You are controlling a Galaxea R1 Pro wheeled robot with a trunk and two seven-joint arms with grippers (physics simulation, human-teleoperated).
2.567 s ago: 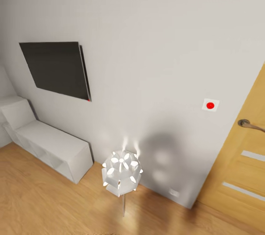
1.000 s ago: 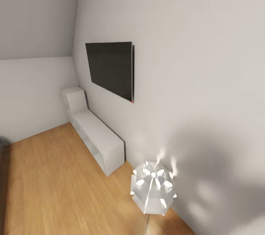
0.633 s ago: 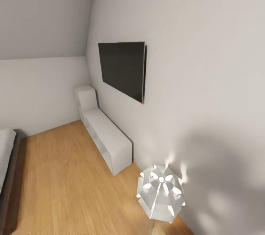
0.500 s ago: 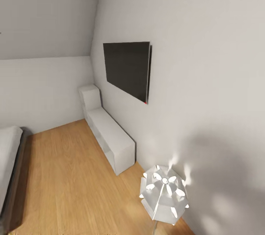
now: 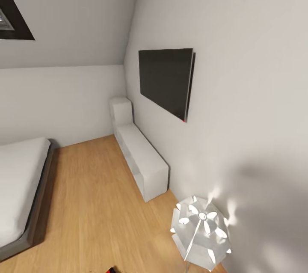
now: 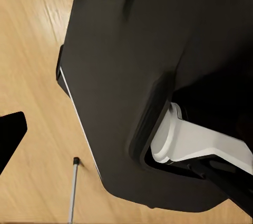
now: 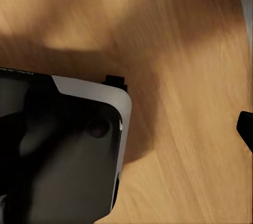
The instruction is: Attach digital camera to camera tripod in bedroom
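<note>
The bedroom shows in the head view, with white walls and a light wood plank floor [image 5: 90, 196]. The grey-framed bed [image 5: 25, 179] with its white mattress stands at the left. White cube shelves [image 5: 143, 161] run along the right wall. The digital camera and the camera tripod are out of view. A tiny black and red bit [image 5: 112, 269] pokes in at the bottom edge; I cannot tell what it is. One black fingertip [image 6: 10, 134] of the left gripper hangs over the floor, and one fingertip [image 7: 246, 129] of the right gripper does the same.
A dark flat screen [image 5: 164, 80] hangs on the right wall above the shelves. A lit white floor lamp [image 5: 201, 230] stands close at the lower right. My black base [image 6: 153, 76] shows in both wrist views, with a thin silver rod [image 6: 74, 187] on the floor beside it.
The head view has swung left across the room: the wooden door and red wall button have left the picture, and the bed and far wall have come in. Nothing in the room itself moved.
</note>
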